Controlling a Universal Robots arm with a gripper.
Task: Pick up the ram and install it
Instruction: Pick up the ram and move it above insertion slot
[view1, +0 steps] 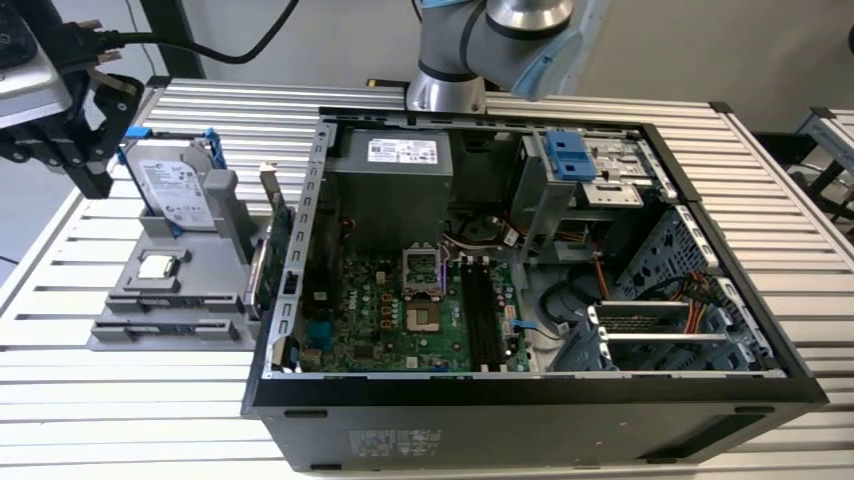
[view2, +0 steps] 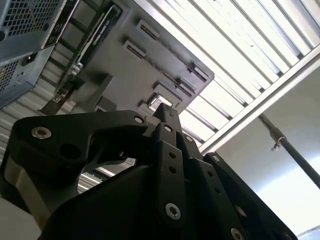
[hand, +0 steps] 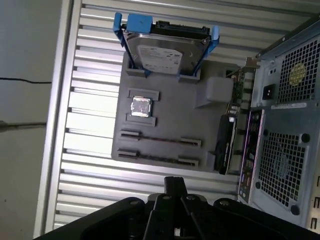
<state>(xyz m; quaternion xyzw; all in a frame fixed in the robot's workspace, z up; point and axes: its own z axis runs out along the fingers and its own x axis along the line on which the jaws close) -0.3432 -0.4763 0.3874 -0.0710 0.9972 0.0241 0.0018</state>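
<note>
On my feed the gripper (hand: 173, 184) had its fingers drawn together to a narrow tip, and I saw nothing pinched between them. It hung above the slatted table (hand: 90, 65), touching none of the parts. Below it in the first wrist view lay a gray holder (hand: 165, 122). Nearest the tip were its two long slots (hand: 160, 141), each showing a thin dark line. I could not tell whether either line was the ram standing on edge. Past the slots a silver processor chip (hand: 140, 106) sat in its recess, and beyond that a blue-framed hard drive (hand: 162, 52) stood propped at the holder's far end. An expansion card (hand: 226, 145) stood on edge along the side of the holder that faces the open computer case (view1: 534, 385). In the exterior view the gripper was high at the exterior view's left, near the hard drive. Inside the case the motherboard (view1: 387, 320) lay flat with its black memory sockets (view1: 483, 315); I could not tell whether a stick was seated there.
</note>
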